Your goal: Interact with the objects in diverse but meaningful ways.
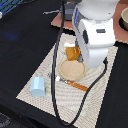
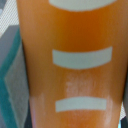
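1. The arm [image 1: 95, 30] filled the upper centre and right of the exterior view, bent low over the woven mat [image 1: 30, 82], and its bulk hid part of the gripper; that view showed grey finger parts beside the orange block, but not their gap clearly.
2. The orange rectangular block [image 1: 72, 52] sat just above the middle of that frame, partly tucked under the arm. In the wrist view an orange surface [image 2: 70, 75] with pale bars covered nearly the whole frame, so the camera was very close to it, probably because the block was the thing being worked on.
3. The pincer was clenched on the block.
4. The tan plate [image 1: 71, 70] lay at the centre, just below the block, with the orange-handled cutlery [image 1: 77, 85] resting against its lower edge, as at a place setting.
5. The pale blue house-shaped carton [image 1: 37, 86] stood upright at the lower left, well apart from the arm, apparently left out of this step.
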